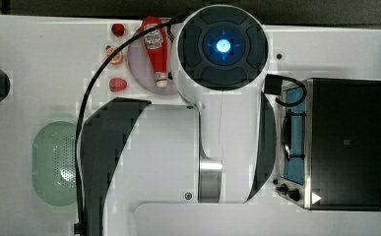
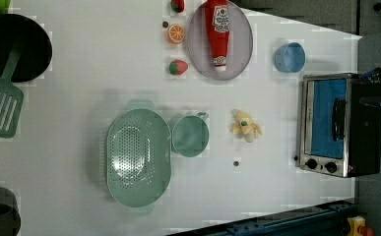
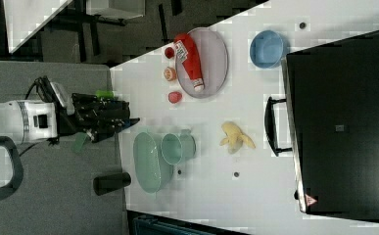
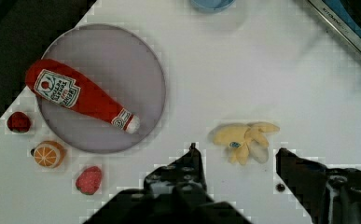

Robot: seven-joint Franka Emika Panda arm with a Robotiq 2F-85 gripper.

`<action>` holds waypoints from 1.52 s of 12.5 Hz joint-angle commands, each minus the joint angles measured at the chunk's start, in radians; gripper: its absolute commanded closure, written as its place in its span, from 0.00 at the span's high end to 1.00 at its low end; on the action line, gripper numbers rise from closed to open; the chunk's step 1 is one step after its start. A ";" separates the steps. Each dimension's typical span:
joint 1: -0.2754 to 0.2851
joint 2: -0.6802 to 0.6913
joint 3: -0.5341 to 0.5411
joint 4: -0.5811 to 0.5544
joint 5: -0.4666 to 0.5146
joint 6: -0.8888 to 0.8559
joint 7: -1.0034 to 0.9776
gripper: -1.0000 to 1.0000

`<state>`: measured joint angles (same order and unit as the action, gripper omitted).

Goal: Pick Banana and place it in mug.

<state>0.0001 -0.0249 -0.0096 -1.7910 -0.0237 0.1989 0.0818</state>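
My jaws are apart. The banana (image 4: 243,141) lies at 12 o'clock, so I should go down slowly and pinch its middle.

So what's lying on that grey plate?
A red ketchup bottle lies on its side across the grey plate, cap toward the plate's edge. Nothing else sits on the plate; the patch of plate directly beneath the bottle is covered, so it can't be checked.

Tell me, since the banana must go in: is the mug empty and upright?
Empty and upright: the left view looks straight down into the mug and shows only its bare green bottom.
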 commanded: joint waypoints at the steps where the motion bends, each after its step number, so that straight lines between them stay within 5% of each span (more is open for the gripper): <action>1: -0.015 -0.352 -0.019 -0.218 -0.016 -0.213 0.025 0.74; 4: -0.014 -0.336 -0.018 -0.272 -0.016 -0.179 0.020 1.00; 13: -0.013 -0.126 -0.021 -0.572 -0.016 0.344 -0.559 1.00; 19: -0.013 0.111 -0.023 -0.644 -0.016 0.640 -0.782 1.00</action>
<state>-0.0101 0.1119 -0.0479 -2.4453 -0.0166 0.8018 -0.5698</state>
